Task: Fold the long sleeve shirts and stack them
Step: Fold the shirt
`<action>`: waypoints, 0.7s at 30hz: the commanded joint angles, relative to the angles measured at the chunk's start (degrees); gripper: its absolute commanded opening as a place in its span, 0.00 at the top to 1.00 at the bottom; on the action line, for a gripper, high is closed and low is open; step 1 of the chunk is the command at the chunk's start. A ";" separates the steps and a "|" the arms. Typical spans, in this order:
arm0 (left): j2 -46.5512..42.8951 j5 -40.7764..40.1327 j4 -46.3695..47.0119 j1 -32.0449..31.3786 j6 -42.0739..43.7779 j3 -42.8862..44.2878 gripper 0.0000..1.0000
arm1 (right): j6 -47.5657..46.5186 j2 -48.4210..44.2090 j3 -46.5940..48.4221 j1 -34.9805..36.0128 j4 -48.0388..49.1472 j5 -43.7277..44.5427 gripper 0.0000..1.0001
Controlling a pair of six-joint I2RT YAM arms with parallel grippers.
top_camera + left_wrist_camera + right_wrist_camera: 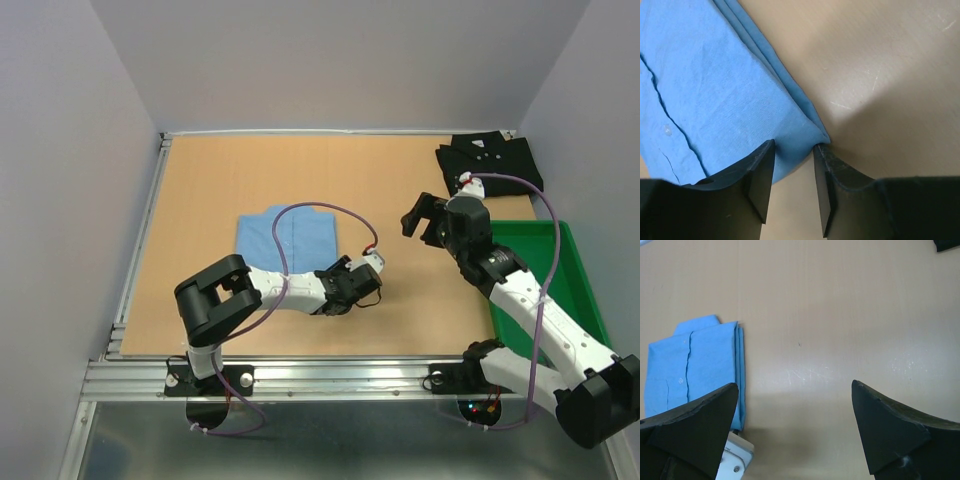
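Note:
The light blue shirt (290, 240) lies folded in a flat rectangle on the table's middle, also seen in the left wrist view (715, 90) and the right wrist view (690, 365). My left gripper (348, 285) sits low at its near right corner. Its jaws stand a little apart, with the shirt's corner lying between the fingertips (767, 150) and bare table showing in the gap. The black shirt (490, 160) lies folded at the far right corner. My right gripper (425, 220) hovers wide open and empty over bare table, between the two shirts.
A green plastic tray (575, 270) sits along the table's right edge, under my right arm. A purple cable (320, 208) loops from my left arm over the blue shirt. Grey walls close in the far side and both sides.

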 commanded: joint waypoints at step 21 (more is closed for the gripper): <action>-9.95 2.14 1.65 4.54 -6.43 -1.74 1.00 | 17.14 13.02 -0.11 -2.92 6.73 -17.35 0.00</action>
